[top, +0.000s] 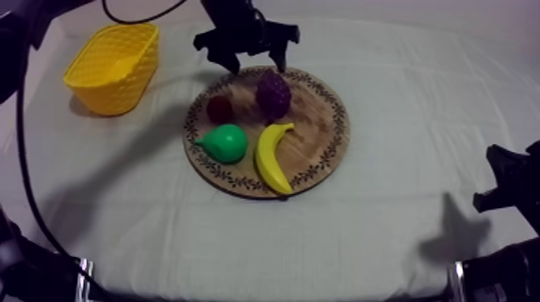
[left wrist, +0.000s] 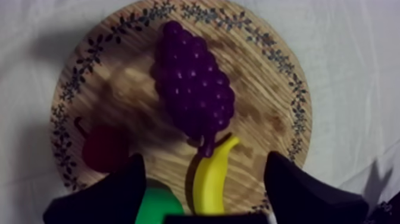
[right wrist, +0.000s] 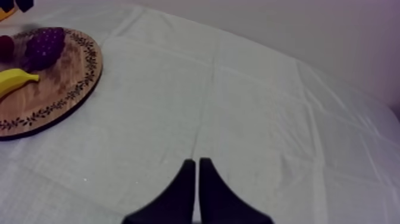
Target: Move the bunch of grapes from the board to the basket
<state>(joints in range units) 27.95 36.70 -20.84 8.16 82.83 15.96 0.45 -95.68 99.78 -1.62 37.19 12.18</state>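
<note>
Bunch of grapes (left wrist: 193, 95) lies flat on the wooden board (top: 321, 136), right under and just ahead of the left claw (top: 255, 64), whose fingers are spread wide with nothing between them. It looks like a light, stiff toy with a bumpy skin that should hold well, so best pinch it across the fat middle, not the thin tail touching the banana (top: 272, 157). Small red fruit (top: 219, 108) and pear (top: 227, 143) sit beside the grapes, the yellow basket (top: 120, 88) is well apart from the claw on the red-fruit side, and the right claw (right wrist: 197, 173) is pressed together over bare cloth.
</note>
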